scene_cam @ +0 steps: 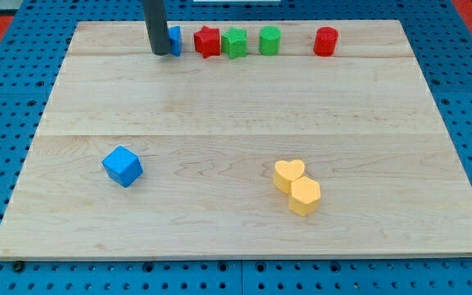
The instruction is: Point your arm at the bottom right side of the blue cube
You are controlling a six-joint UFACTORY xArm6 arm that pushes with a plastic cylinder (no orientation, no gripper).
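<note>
The blue cube [122, 165] lies on the wooden board [236, 115] at the lower left. My tip [160, 52] is at the view's top left, far above the cube and slightly to its right. The rod stands just left of a second blue block [174, 39] and partly hides it, so its shape cannot be made out.
Along the top edge sit a red star-like block [207, 41], a green star-like block [234, 43], a green cylinder [270, 40] and a red cylinder [325, 41]. A yellow heart [288, 174] touches a yellow hexagon [305, 197] at the lower right.
</note>
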